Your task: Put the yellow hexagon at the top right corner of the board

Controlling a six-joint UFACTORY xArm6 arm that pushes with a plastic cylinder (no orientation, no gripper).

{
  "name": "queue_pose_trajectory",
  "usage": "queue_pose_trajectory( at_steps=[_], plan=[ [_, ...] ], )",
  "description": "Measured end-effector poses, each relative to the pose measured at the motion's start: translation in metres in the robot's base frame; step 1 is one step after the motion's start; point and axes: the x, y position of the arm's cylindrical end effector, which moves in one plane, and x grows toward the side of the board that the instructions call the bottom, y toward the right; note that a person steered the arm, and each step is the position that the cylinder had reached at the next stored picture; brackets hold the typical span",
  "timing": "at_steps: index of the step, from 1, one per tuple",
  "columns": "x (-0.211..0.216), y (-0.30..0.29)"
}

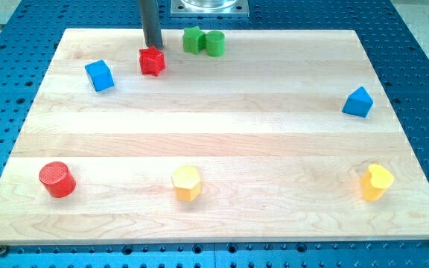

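Yellow hexagon (186, 182) sits untouched near the desk's (222, 134) bottom edge, since the tip (153, 48), no claw fitted, rests against the red block (152, 61).

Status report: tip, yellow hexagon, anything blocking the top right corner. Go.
My tip at view's top, just above red star block. Yellow hexagon untouched, bottom centre. Blue triangular block sits near the right edge on the way.
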Motion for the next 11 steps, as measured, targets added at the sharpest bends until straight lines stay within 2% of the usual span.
queue_pose_trajectory(
  at_steps=[3,4,5,6,7,8,9,10,11],
  plan=[
    [-0.009,-0.005],
    [-0.01,-0.033],
    [0.055,-0.065],
    [0.104,-0.014],
    [0.191,0.043],
    [0.27,0.144],
    [0.353,0.152],
    [0.367,0.053],
    [0.307,0.075]
  ],
)
